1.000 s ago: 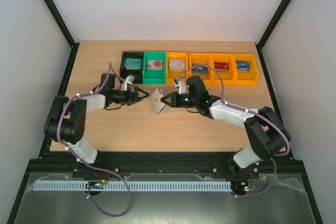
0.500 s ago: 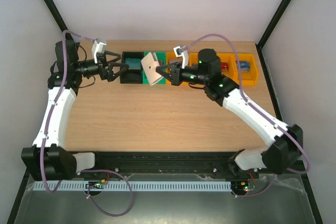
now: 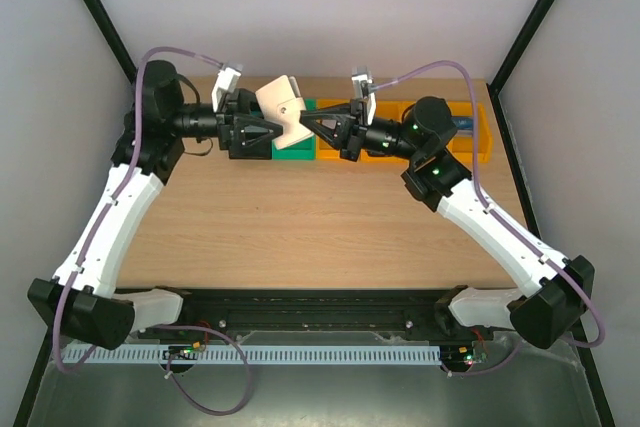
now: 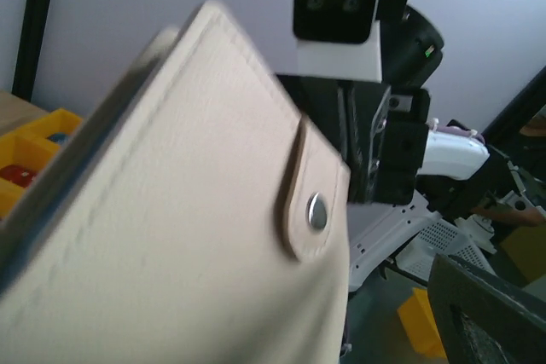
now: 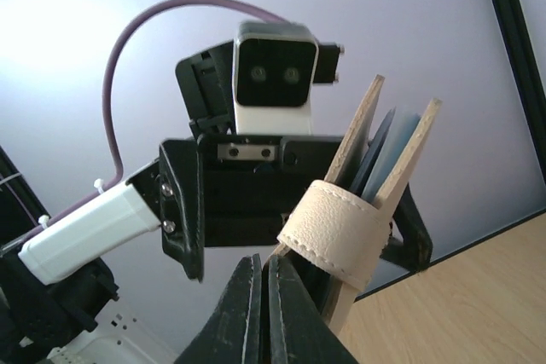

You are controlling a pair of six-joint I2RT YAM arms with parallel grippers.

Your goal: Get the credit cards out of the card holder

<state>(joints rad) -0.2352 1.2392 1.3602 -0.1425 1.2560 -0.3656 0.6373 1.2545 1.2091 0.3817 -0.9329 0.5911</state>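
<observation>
The card holder [image 3: 285, 107], cream-white and folded, hangs in the air over the bins at the back. My right gripper [image 3: 308, 122] is shut on its lower edge, and its black fingers [image 5: 256, 304] pinch just below the snap strap [image 5: 334, 236]. My left gripper [image 3: 268, 119] stands open around the holder from the left, one finger [image 5: 182, 210] on each side and apart from the covers. Pale blue sleeves [image 5: 391, 149] show between the two covers. The snap [image 4: 317, 210] is fastened. A red credit card [image 4: 10, 175] lies in a yellow bin; any inside the holder are hidden.
A row of bins runs along the back of the wooden table [image 3: 300, 227]: the green bin [image 3: 295, 144] and orange bins [image 3: 482, 139] show partly under the raised arms. Black frame posts [image 3: 525, 37] stand at both back corners.
Both arms rose from the table and carried the holder back over the bins. My left gripper swung up, opened fully and came around the holder. The right stayed shut on it.
</observation>
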